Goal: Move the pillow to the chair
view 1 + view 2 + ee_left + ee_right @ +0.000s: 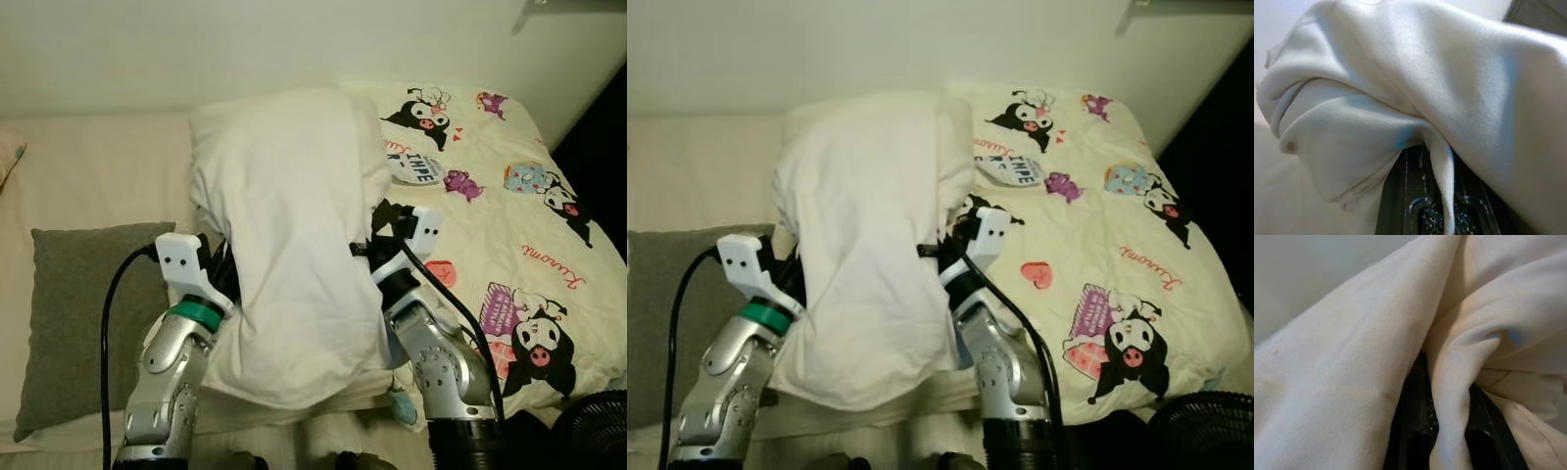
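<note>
A large white pillow (294,245) hangs lifted off the bed, gripped from both sides. My left gripper (221,274) presses into its left edge, its fingertips buried in the cloth. In the left wrist view a fold of pillowcase (1444,161) is pinched between the black fingers (1400,196). My right gripper (368,257) holds the pillow's right edge. The right wrist view shows white cloth (1454,377) squeezed between its fingers (1410,421). Both grippers are shut on the pillow.
Under the pillow lies a bed with a cream sheet (98,166). A grey cushion (83,304) sits at the left and a cartoon-print duvet (519,225) at the right. A black fan (598,431) stands at the lower right, and a pale wall (196,49) is behind.
</note>
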### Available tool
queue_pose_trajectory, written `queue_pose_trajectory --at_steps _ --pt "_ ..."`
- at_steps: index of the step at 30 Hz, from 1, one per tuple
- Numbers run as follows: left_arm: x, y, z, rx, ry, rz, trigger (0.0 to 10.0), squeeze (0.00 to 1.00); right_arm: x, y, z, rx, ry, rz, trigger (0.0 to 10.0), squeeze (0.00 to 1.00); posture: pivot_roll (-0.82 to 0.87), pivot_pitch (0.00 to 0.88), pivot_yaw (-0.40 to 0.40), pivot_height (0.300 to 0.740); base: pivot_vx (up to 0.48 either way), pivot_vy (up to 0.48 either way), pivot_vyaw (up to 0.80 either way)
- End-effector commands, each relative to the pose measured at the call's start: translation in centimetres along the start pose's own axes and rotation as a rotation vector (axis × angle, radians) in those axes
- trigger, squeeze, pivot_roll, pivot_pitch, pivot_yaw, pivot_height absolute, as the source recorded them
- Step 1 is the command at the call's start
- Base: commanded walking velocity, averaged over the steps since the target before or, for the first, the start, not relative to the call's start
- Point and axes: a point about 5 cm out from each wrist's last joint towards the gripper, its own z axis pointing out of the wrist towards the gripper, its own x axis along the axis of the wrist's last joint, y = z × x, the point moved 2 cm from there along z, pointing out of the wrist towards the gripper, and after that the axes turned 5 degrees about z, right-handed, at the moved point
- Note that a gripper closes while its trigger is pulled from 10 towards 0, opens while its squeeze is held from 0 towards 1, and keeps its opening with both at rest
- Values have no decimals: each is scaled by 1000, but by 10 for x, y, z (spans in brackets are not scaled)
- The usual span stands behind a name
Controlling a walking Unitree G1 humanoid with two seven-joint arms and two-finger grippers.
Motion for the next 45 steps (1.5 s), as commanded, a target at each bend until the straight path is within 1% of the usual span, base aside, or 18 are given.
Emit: queue_pose_trajectory --at_steps 1,3,6,13,19,22,28,31,34,43,45 --pt "21 35 14 -138 91 -3 10000 0 -21 -40 6 126 -19 98 10000 0 37 52 60 740 0 0 -800" --pt "23 37 14 -146 99 2 10000 0 -20 -45 6 142 -15 94 10000 0 38 54 61 740 0 0 -800" --pt "25 37 14 -146 105 5 10000 0 -19 -47 6 148 -10 95 10000 0 42 57 59 740 0 0 -800" --pt "42 41 18 -149 152 21 10000 0 -10 -54 10 167 12 72 10000 0 41 61 48 740 0 0 -800" --pt "42 39 20 -128 154 15 10000 0 -7 -54 10 163 20 68 10000 0 36 57 52 740 0 0 -800" --pt "42 44 23 -159 132 37 10000 0 -4 -55 10 166 31 54 10000 0 33 57 56 740 0 0 -800" --pt "42 47 23 -169 132 33 10000 0 -3 -55 10 161 34 50 10000 0 27 59 64 740 0 0 -800" --pt "40 49 24 -175 121 12 10000 0 -3 -52 8 143 36 36 10000 0 19 50 72 740 0 0 -800" --pt "39 49 25 -174 118 10 10000 0 -3 -51 8 139 36 33 10000 0 18 47 73 740 0 0 -800" --pt "41 52 31 -189 117 15 10000 0 4 -46 10 117 66 20 10000 0 9 26 93 740 0 0 -800" --pt "41 52 32 -195 116 9 10000 0 6 -45 10 108 79 22 10000 0 5 20 109 740 0 0 -800"
